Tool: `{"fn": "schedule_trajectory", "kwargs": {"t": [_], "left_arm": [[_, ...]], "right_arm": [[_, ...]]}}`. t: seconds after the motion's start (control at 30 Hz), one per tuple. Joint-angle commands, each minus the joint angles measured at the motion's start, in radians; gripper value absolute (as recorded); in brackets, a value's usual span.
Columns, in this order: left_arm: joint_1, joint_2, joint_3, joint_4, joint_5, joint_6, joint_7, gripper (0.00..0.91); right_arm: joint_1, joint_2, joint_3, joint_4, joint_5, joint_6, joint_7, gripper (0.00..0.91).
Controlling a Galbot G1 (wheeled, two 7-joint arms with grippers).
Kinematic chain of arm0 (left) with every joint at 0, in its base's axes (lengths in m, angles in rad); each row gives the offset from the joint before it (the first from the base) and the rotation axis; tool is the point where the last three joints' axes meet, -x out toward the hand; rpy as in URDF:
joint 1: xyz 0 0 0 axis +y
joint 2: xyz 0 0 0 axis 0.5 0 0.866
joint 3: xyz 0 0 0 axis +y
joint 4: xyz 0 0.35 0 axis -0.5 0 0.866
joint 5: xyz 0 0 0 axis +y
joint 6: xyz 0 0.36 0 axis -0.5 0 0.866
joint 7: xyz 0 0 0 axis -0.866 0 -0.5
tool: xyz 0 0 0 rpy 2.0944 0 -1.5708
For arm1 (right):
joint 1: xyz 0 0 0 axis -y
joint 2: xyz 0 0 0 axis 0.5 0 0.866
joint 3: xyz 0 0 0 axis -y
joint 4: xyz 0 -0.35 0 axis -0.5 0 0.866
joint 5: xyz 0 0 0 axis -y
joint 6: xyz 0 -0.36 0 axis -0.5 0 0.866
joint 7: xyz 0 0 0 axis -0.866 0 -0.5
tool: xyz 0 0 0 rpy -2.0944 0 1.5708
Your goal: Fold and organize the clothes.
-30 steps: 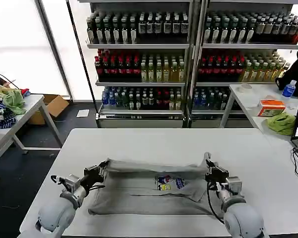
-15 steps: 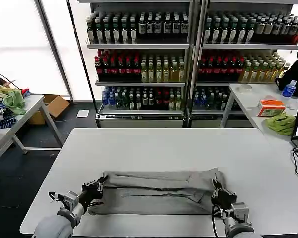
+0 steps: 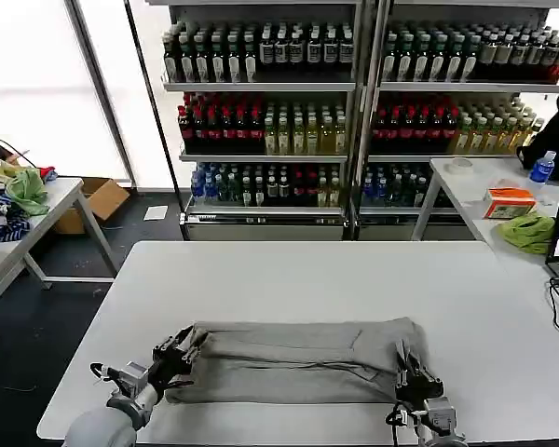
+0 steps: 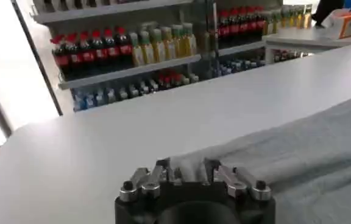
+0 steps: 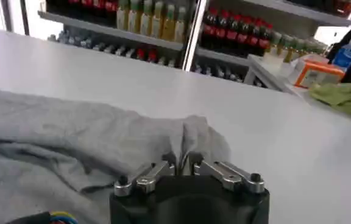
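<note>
The T-shirt [image 3: 293,358] lies folded lengthwise at the near edge of the bench [image 3: 307,270]. The left gripper [image 3: 174,352] and right gripper [image 3: 408,380] each pinch a folded end. Next: release both ends, then fold crosswise.

No text, label, brand or number can be read: the bottles [image 3: 261,51] on the upper shelves are too small.
</note>
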Motion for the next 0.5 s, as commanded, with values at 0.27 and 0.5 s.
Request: {"fn": "schedule_trajectory", "kwargs": {"t": [0.27,0.5], "left_arm": [[0.046,-0.091,-0.108,-0.106,-0.06,0.065,-0.09,0.907],[0.074,-0.209,-0.128,-0.077,-0.061,0.067,-0.094,0.907]], "right_arm": [[0.03,-0.008,0.162,0.185,0.131,-0.031,0.048,0.907],[0.033,-0.012,0.149,0.235,0.154,-0.036,0.053,0.907]]}}
